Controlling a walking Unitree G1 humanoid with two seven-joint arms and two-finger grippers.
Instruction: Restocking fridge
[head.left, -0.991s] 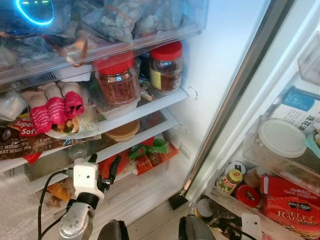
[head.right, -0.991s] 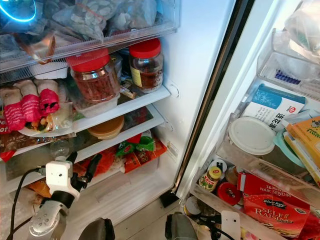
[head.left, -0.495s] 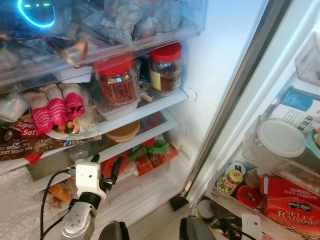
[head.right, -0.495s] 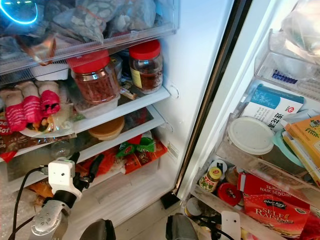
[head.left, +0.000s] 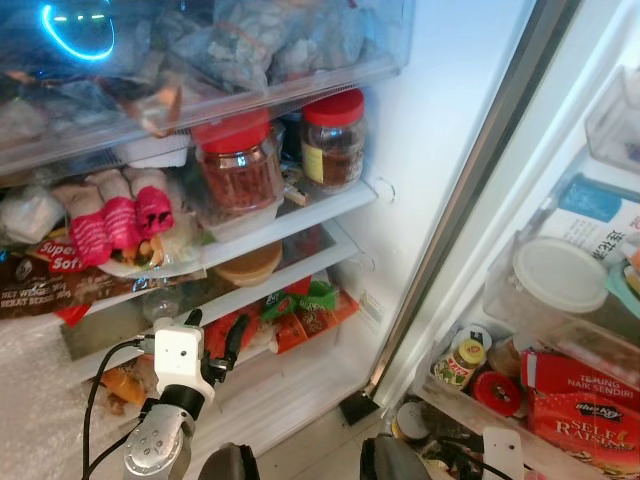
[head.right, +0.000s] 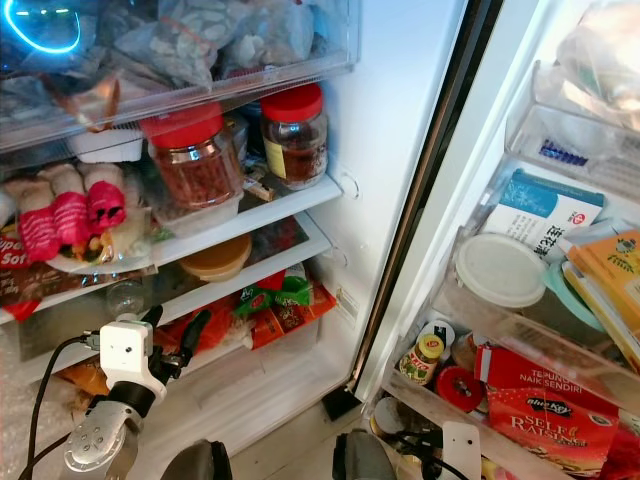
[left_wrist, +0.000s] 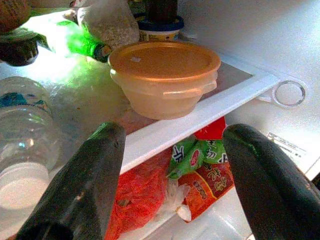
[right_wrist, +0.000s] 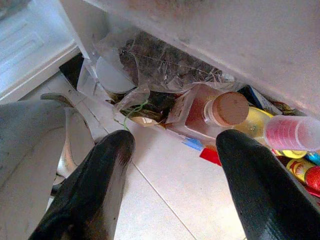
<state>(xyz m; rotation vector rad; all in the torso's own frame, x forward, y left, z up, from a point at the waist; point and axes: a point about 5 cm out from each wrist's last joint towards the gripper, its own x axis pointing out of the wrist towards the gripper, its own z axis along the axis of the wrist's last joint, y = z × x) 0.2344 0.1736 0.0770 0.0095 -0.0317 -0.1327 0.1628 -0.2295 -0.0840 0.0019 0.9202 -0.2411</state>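
Observation:
The fridge stands open, its shelves crowded. My left gripper (head.left: 213, 326) is open and holds nothing. It sits in front of the lower glass shelf (left_wrist: 210, 107). On that shelf, just beyond its fingers, sits an orange lidded tub (left_wrist: 165, 75), with a clear water bottle (left_wrist: 25, 145) lying beside it. Red and green packets (head.left: 300, 308) fill the space under the shelf. Two red-lidded jars (head.left: 236, 160) stand one shelf higher. My right gripper (right_wrist: 175, 137) hangs low and open over the floor tiles.
The fridge door (head.left: 600, 120) is swung out on the right. Its racks hold a white-lidded tub (head.left: 562, 275), a red flour pack (head.left: 585, 400) and a small yellow-capped jar (head.left: 460, 362). A bottle with a tan cap (right_wrist: 210, 112) stands in the door's lowest rack.
The head view has shifted slightly. My left gripper has edged a little to the right and stays open before the lower shelf. Nothing was taken or let go.

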